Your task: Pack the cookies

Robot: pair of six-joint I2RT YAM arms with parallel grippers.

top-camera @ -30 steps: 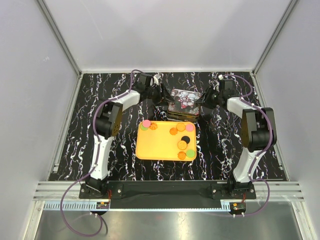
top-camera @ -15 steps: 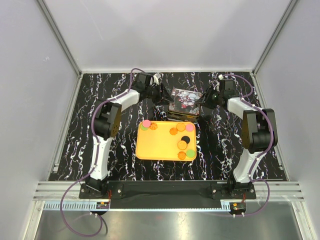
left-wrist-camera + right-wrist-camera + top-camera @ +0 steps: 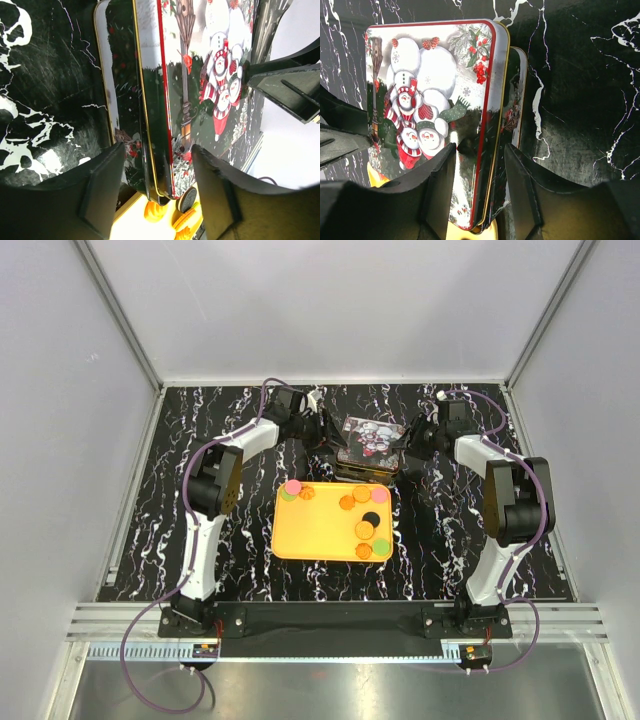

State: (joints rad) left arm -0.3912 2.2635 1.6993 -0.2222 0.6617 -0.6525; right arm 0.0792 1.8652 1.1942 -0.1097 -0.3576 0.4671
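So far, the left fingers (image 3: 100, 190) are set around one edge of the snowman lid (image 3: 368, 437), the cookies (image 3: 365, 530) are seen lying unpacked on the orange tray (image 3: 315, 530) in front, and the right fingers (image 3: 437, 187) are set around the other edge, but whether it is squeezed cannot be told.

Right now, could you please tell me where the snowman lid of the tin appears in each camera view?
Top view: the snowman lid is at far centre, just beyond the yellow tray.
Left wrist: the lid runs from the top edge down through the middle.
Right wrist: the lid fills the upper left to centre.
Shared landmark: the yellow tray, a sliver at the bottom of both wrist views.
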